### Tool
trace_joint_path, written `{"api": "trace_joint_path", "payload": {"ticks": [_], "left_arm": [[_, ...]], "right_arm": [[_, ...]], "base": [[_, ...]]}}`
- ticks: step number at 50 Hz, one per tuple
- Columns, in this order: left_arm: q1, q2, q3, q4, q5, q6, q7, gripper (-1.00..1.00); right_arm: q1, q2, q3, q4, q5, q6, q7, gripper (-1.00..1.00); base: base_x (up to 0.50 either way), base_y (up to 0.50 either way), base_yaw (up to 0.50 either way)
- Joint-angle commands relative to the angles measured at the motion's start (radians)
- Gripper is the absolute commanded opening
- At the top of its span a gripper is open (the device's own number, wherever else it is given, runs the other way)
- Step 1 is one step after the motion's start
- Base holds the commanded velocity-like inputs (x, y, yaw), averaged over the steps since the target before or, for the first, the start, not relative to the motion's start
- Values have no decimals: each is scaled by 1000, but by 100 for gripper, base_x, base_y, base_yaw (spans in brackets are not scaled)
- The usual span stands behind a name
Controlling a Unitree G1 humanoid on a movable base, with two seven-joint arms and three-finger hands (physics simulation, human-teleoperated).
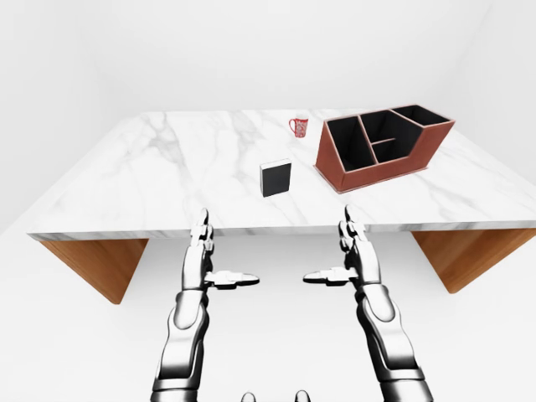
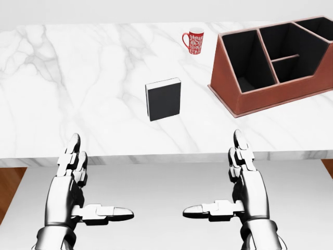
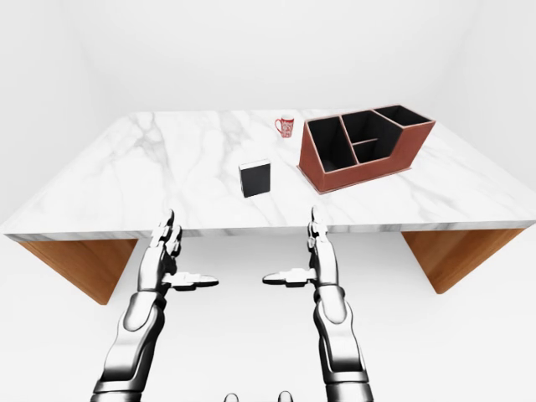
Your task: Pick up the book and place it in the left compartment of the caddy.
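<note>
Book (image 2: 164,99) stands apart from caddy (image 2: 276,67), near table (image 2: 78,94) edge.

A white marble desk (image 1: 167,167) with grey veining is spanning the left-eye view, sitting on slanted wooden supports (image 1: 96,264) that are showing under its left and right ends. A small red patterned mug (image 2: 194,40) is standing upright on the desk toward 12 o'clock in the head view, its handle pointing to 9 o'clock. White walls and a pale floor (image 1: 276,335) are surrounding everything.
</note>
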State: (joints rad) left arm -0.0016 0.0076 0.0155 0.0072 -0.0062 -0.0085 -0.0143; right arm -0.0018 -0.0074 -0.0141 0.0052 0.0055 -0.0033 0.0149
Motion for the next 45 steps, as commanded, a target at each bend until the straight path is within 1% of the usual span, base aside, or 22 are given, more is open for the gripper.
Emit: {"api": "trace_joint_path", "payload": {"ticks": [1,3,4,6,7,10,11,12,13,18,24,25,28,29,30,34,37,39,40,42,43,45], "left_arm": [[-5,13,27,25,-10,-29,-22,100],[-5,13,27,26,-10,-29,-22,100],[-6,12,28,15,-8,-17,-14,100],[-13,14,34,34,-10,-32,-9,100],[-23,16,39,65,-18,-52,-14,100],[-23,16,36,68,-10,-58,-5,100],[-25,17,35,77,-7,-70,-4,100],[-25,17,35,78,-7,-71,-4,100],[-26,17,33,89,4,-79,2,100],[-15,15,31,53,3,-73,4,100],[-12,15,30,47,2,-73,2,100],[-10,15,28,59,6,-79,-1,100],[-6,14,29,51,2,-79,-4,100],[-6,15,30,51,-1,-79,-7,100],[-5,15,30,51,-2,-79,-7,100],[1,14,29,40,-2,-79,-12,100],[14,14,30,31,2,-79,-13,100],[10,14,30,33,2,-79,-16,100],[10,14,29,32,1,-79,-18,100],[10,14,29,32,1,-79,-19,100],[8,14,28,36,6,-79,-16,100],[17,14,23,22,12,-79,-18,100]], "right_arm": [[-6,-13,-23,9,5,-2,20,100],[-6,-13,-23,9,5,-2,20,100],[-3,-12,-24,10,7,-8,22,100],[-4,-13,-25,9,8,-6,21,100],[-5,-12,-26,9,11,-5,21,100],[-3,-12,-24,6,10,-5,22,100],[-2,-11,-23,4,10,-5,22,100],[-2,-11,-23,4,10,-5,22,100],[0,-11,-24,-2,10,-4,21,100],[4,-12,-28,-16,15,-2,21,100],[7,-13,-32,-27,18,-4,18,100],[22,-15,-47,-76,36,-17,19,100],[34,-17,-51,-127,35,-3,17,100],[40,-18,-60,-146,42,-20,17,100],[41,-17,-61,-147,42,-21,17,100],[64,-29,-94,-257,58,28,28,100],[78,-36,-107,-299,15,33,30,100],[83,-34,-125,-351,37,83,45,100],[90,-26,-147,-410,98,91,59,100],[90,-25,-149,-414,101,91,61,100],[105,-44,-181,-472,112,91,79,100],[110,-40,-203,-489,118,91,90,100]], "base": [[0,0,0],[0,0,0],[0,0,0],[0,0,0],[0,0,0],[0,0,0],[0,0,0],[0,0,0],[0,0,0],[0,0,0],[0,0,0],[0,0,0],[0,0,0],[0,0,0],[0,0,0],[0,0,0],[0,0,0],[0,0,0],[0,0,0],[0,0,0],[0,0,0],[0,0,0]]}}
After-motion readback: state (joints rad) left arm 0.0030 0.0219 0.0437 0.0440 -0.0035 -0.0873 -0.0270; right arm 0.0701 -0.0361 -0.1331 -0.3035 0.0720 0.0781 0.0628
